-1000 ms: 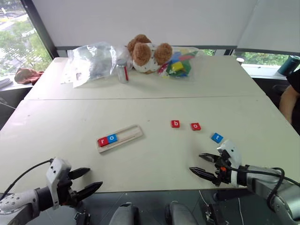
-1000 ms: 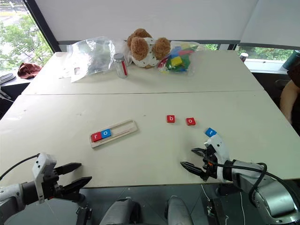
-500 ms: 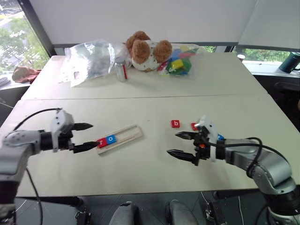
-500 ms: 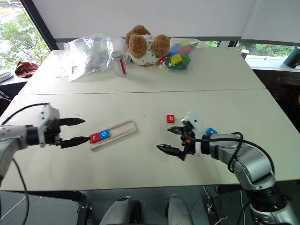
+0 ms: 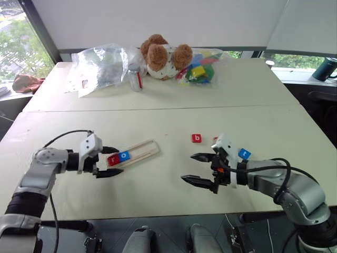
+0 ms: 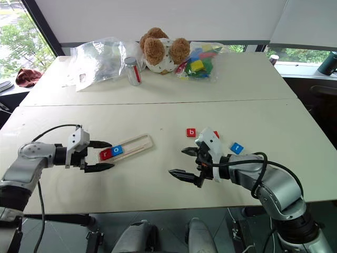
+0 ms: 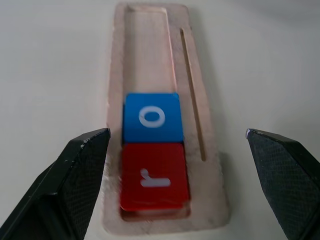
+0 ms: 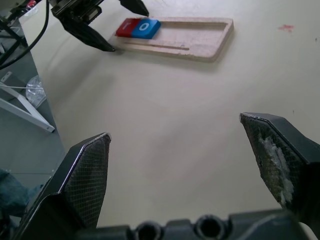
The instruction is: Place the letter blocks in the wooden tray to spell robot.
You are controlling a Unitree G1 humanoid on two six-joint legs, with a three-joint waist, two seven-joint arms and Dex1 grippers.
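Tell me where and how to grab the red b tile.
Judging by its pose, take the red b tile by two opposite side edges, coming straight down from above. It lies flat on the table, with bare surface all around, so only its thin edges offer a hold.

Daylight comes in through the windows (image 5: 18, 50) along the far wall, and the room is bright and even. The pale desk (image 6: 168, 116) glows softly with no hard glare, its shadows faint. A weak, diffuse shadow lies under the left tool (image 5: 109, 162) and under the right tool (image 6: 184, 163). The clear plastic bag (image 5: 102, 66), far beyond the left tool, catches small white glints. The trees outside look washed out. The desk's edges bow slightly toward the corners. In the left wrist view, the near end of the wooden tray (image 7: 165, 220) between the fingers (image 7: 75, 175) is soft, and its far end blurs too.
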